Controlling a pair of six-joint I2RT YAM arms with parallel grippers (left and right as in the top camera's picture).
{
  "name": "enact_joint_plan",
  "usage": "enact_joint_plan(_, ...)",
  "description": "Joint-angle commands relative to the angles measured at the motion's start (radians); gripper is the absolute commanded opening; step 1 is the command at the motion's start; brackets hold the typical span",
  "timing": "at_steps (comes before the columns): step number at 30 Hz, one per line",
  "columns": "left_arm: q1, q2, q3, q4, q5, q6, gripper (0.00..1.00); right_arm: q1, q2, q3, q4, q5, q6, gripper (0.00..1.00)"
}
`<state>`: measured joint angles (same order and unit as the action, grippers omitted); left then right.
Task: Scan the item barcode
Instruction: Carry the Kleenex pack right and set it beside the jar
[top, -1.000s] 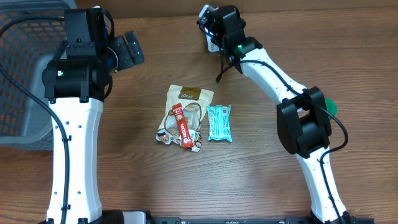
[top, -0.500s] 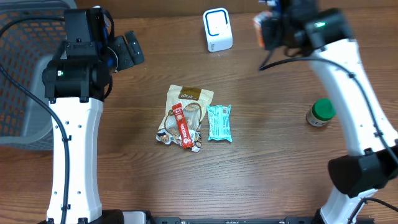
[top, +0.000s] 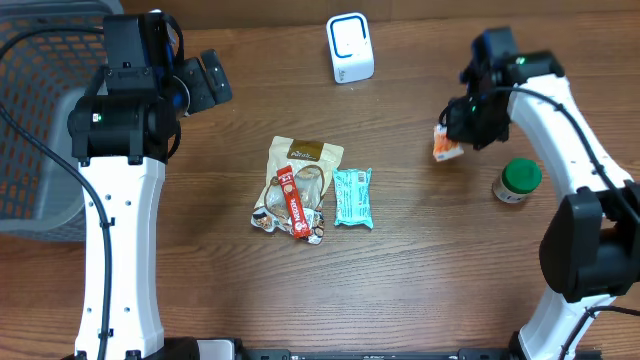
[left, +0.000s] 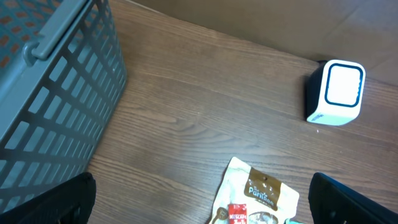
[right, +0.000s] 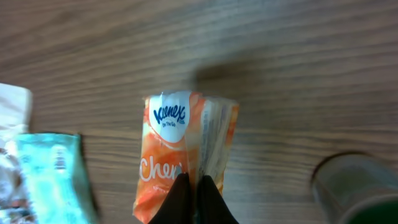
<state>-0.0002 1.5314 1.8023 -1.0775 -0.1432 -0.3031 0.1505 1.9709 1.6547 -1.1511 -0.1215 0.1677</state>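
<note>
Basket (top: 35, 70) far left; scanner (top: 349, 47) far centre; snack pouch (top: 305, 155) mid-table, wrapped bar (top: 353, 197) just right; tissue pack (top: 446, 148) right, jar (top: 519, 180) beyond.

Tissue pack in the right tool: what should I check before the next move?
1. Right tool shut on the tissue pack: ok.
2. Pack apart from the green-capped jar: ok.
3. Which pack face is turned to the scanner: cannot tell.
4. Left tool open, off by the basket: ok.
5. Pack lifted off the table: ok.
</note>
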Motion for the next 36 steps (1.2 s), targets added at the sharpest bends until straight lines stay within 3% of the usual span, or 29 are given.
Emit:
enact_joint_plan(1,0.000,-0.015,0.016,0.003,-0.002,0.019,1.00,0.002,0.002,-0.090,0.063,0.030,0.017,0.04)
enact_joint_plan(8,0.000,-0.015,0.016,0.004,-0.002,0.019,1.00,-0.002,0.002,-0.239,0.224,0.191,0.139,0.04)
enact_joint_plan(36,0.000,-0.015,0.016,0.004,-0.002,0.019,1.00,-0.003,0.002,-0.257,0.023,0.585,0.177,0.04)
